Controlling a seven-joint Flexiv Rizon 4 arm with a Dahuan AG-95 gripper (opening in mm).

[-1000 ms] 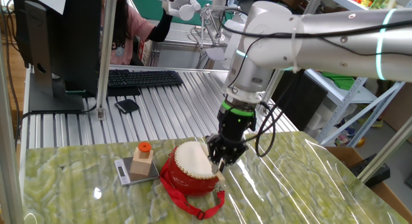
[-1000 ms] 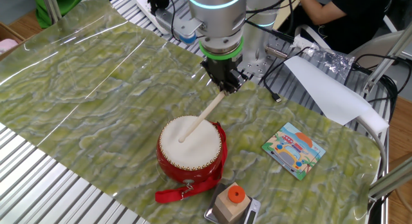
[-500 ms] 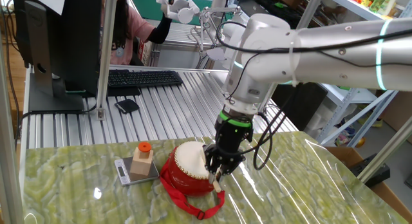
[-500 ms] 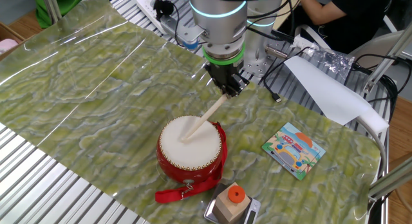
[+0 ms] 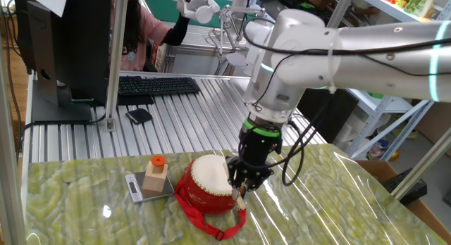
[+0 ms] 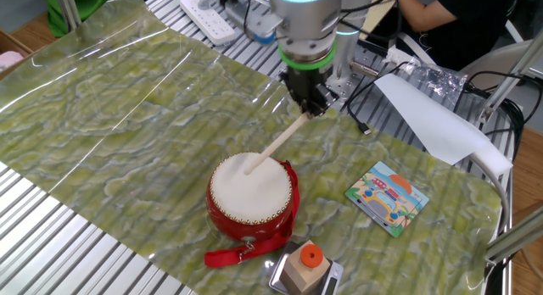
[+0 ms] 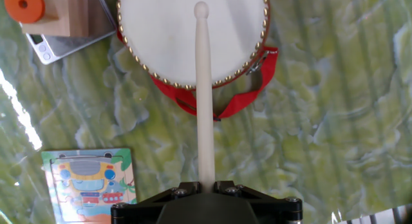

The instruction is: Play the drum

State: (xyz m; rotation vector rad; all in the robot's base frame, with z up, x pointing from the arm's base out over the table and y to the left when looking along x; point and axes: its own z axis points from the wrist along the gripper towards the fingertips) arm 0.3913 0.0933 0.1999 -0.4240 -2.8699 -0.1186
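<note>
The wooden block (image 6: 304,268) with its orange cap sits just beside the drum (image 6: 251,196), which rests mid-table on the green mat (image 6: 127,125). The gripper (image 6: 309,98), clamped on the drumstick (image 6: 276,143), has drawn back since a second ago — the tip sits nearer the skin's rim, likely between beats. Rightward, the picture card (image 6: 387,197) lies apart — free room there.

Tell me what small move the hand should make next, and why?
Probably tip the drumstick down for a beat: the hand grips it, and its tip sits over the white skin of the drum, seemingly just above it.
</note>
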